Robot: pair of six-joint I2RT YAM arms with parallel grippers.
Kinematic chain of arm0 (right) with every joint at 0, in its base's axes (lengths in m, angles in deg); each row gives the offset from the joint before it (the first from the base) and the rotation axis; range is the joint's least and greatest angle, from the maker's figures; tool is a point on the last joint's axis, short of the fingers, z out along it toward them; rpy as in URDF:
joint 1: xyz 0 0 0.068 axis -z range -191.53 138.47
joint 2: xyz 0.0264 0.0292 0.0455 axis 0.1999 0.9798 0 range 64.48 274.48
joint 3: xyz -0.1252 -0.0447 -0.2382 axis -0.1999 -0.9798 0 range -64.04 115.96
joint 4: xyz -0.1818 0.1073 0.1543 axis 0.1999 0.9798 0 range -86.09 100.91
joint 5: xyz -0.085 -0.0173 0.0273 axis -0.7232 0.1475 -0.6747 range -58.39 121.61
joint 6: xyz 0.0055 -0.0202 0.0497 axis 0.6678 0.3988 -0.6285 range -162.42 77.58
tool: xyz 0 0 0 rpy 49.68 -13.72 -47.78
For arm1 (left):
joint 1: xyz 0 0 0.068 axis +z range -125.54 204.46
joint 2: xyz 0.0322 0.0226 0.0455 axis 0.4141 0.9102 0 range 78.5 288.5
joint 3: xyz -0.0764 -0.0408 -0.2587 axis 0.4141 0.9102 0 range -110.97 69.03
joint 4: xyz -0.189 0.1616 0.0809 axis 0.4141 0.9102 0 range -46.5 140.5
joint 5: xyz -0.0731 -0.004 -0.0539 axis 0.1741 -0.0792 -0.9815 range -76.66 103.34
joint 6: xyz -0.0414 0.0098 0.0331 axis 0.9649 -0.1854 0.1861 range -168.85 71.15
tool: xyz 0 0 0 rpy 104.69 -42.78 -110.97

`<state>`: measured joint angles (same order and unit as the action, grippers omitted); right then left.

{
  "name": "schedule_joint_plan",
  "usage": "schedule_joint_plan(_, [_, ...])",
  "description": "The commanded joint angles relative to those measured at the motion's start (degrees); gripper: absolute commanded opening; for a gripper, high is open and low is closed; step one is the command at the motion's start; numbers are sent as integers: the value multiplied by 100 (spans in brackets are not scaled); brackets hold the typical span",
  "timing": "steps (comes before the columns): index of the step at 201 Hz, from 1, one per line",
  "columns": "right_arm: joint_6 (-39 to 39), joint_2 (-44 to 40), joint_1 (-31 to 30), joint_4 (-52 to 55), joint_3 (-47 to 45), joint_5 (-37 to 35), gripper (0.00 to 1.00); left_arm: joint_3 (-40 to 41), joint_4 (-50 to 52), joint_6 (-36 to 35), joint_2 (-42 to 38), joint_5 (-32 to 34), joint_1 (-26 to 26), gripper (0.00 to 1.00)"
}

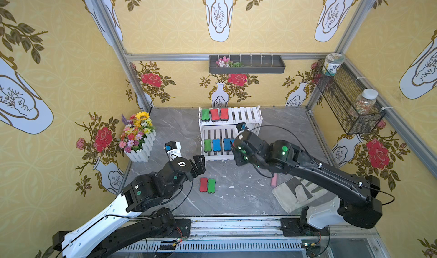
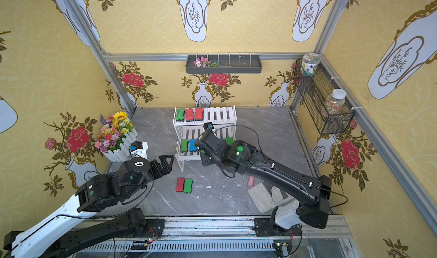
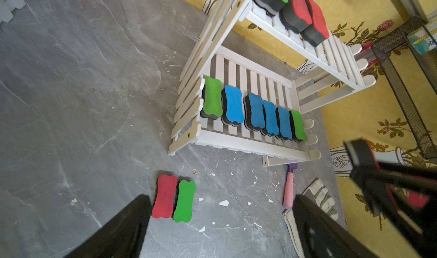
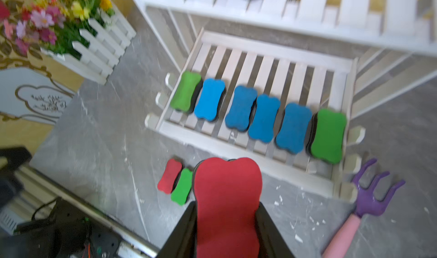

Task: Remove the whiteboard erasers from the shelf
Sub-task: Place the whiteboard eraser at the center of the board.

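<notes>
The white two-tier shelf point(image 1: 248, 117) stands at the back of the table. Its upper tier carries a green eraser point(image 1: 205, 114) and two red ones point(image 1: 214, 114). On the lower tier lie several blue erasers point(image 4: 240, 107) between two green ones point(image 4: 327, 136). My right gripper point(image 4: 227, 204) is shut on a red eraser point(image 4: 227, 183), in front of the lower tier. A red eraser point(image 1: 203, 184) and a green eraser point(image 1: 211, 185) lie side by side on the table. My left gripper point(image 1: 201, 165) hangs open and empty just left of the shelf's front.
A white flower box point(image 1: 139, 138) stands at the left. A purple rake with a pink handle point(image 4: 369, 197) and a pale glove point(image 1: 295, 193) lie at the right front. A dark wall tray point(image 1: 260, 67) and a mesh basket point(image 1: 343, 103) with jars hang on the walls.
</notes>
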<state>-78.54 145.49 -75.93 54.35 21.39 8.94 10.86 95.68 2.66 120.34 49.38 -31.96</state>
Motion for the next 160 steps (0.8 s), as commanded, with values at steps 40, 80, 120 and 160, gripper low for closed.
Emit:
schedule_joint_plan(40, [-1963, 664, -1216, -1095, -1820, -641, 33, -238, 193, -9, 142, 163, 14, 100])
schedule_joint_plan(80, [-2285, 2276, -1280, -1818, -1694, -583, 33, -502, 338, 40, 47, 179, 16, 99])
schedule_joint_plan(120, [-2627, 2849, -1115, -1821, -1428, -596, 32, -970, 574, -7, 6, 391, 17, 100])
schedule_joint_plan(160, [-2707, 3346, -1084, -1807, -1126, -647, 32, -1118, 515, -162, -1, 465, 16, 100])
